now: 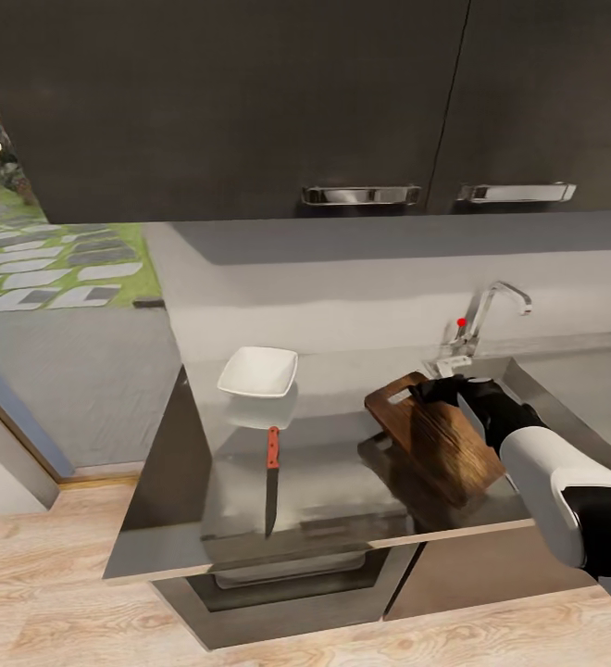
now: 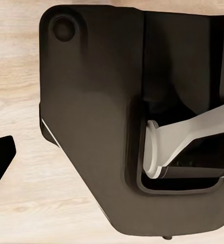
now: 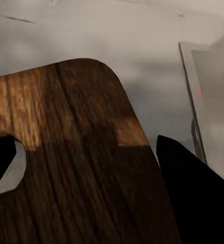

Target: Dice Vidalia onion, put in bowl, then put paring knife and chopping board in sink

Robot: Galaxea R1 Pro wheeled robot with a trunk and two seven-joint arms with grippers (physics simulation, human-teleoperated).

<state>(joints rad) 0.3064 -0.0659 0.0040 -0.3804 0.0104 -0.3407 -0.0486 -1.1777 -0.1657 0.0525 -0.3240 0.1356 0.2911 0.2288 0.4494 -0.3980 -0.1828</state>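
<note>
— What's on the table (image 1: 342, 482)?
— One bowl (image 1: 258, 371), one paring knife (image 1: 271, 479); the chopping board (image 1: 432, 448) is held up above it.
— The jaws?
— Right gripper (image 1: 440, 391) holds the board's handle end. Left: can't tell.

The chopping board (image 1: 440, 442) is dark brown wood with visible grain and a slight sheen, and the countertop (image 1: 333, 463) is glossy grey metal that mirrors what stands on it. The tap (image 1: 491, 315) is shiny chrome, the bowl (image 1: 258, 371) smooth white, the floor (image 1: 46, 593) pale matt wood.
</note>
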